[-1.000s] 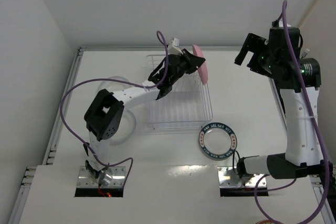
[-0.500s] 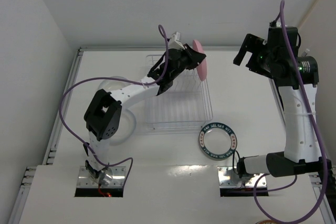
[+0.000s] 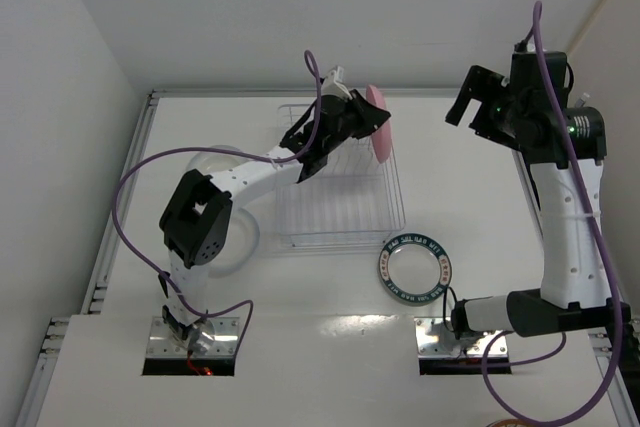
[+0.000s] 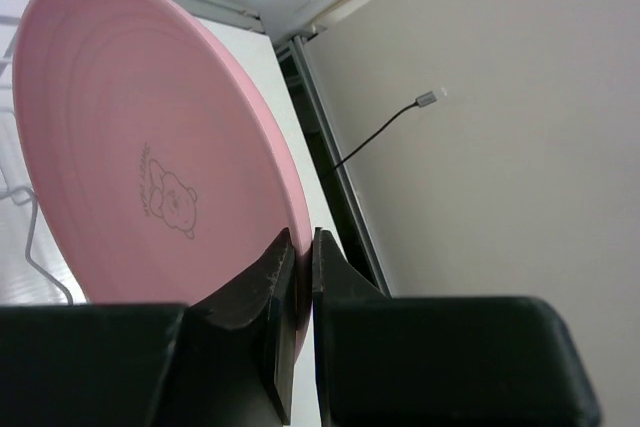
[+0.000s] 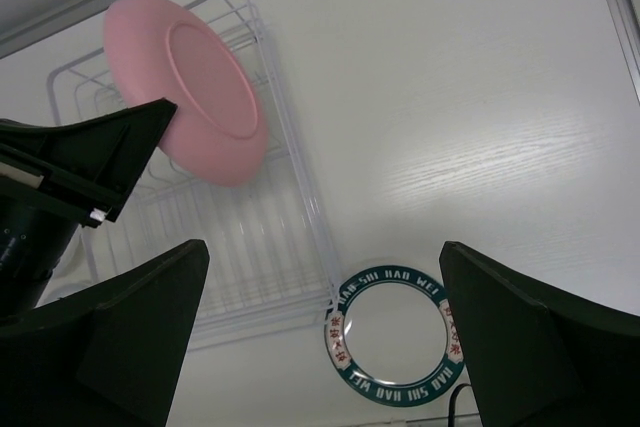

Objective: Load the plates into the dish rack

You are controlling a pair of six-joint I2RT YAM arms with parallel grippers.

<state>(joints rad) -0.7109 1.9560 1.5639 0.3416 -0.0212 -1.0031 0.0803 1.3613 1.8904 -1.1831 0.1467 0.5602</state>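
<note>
Near you the teal-rimmed plate lies flat beside the dish rack. Farther, your left gripper pinches the pink plate by its rim, on edge above the rack's far right corner; lower it slowly between two prongs before releasing. The right gripper hangs spread, empty.

Bright even overhead light, soft shadows, glare on table, wrist cams w/ dark blurry foreground, top view sharp
</note>
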